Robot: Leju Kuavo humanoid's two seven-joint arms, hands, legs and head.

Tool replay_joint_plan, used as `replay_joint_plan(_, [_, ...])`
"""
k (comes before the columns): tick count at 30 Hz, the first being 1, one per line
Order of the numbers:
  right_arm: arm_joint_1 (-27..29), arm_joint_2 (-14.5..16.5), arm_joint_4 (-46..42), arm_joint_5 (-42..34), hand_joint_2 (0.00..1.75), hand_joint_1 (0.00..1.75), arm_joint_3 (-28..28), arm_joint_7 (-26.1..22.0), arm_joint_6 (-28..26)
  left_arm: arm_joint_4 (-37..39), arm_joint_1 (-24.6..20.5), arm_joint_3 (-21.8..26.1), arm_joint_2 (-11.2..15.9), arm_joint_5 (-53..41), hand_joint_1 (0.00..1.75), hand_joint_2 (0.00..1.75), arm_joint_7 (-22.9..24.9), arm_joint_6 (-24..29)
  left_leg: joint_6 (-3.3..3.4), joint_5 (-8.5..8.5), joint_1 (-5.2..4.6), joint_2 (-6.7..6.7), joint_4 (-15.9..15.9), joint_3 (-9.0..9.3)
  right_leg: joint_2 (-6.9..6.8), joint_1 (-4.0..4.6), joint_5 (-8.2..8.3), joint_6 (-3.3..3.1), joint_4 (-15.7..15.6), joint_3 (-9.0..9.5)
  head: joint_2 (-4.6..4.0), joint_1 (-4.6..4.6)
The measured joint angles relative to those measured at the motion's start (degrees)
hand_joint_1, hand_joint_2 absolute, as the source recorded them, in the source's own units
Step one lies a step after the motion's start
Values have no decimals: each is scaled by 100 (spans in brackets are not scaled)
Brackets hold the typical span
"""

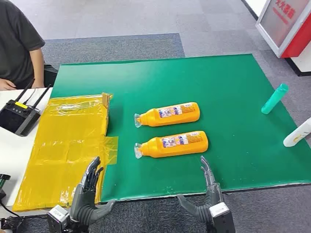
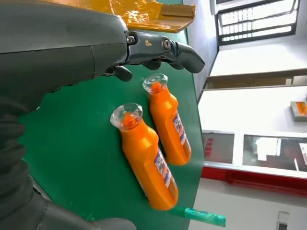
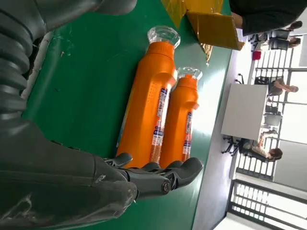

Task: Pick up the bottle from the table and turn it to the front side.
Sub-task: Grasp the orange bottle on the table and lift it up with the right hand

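Two orange bottles with clear caps lie on their sides on the green mat, caps pointing left. The nearer bottle lies parallel to the farther bottle. My left hand hovers open at the mat's near edge, left of the nearer bottle's cap. My right hand is open too, just in front of that bottle's base end. Neither hand touches a bottle.
A yellow taped flat box lies at the mat's left. A teal tube and a white bottle lie near the right edge. A black controller sits on the white table; a person sits at far left.
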Motion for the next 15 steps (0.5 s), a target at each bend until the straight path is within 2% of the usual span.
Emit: replay_joint_plan(15, [2,0,-11,20,175,0,-5,54,-33,-1,1,51,-43,-16,0,175,0,-15,0,0,0,0,0,0,0,0,0,0,0,0,0,0])
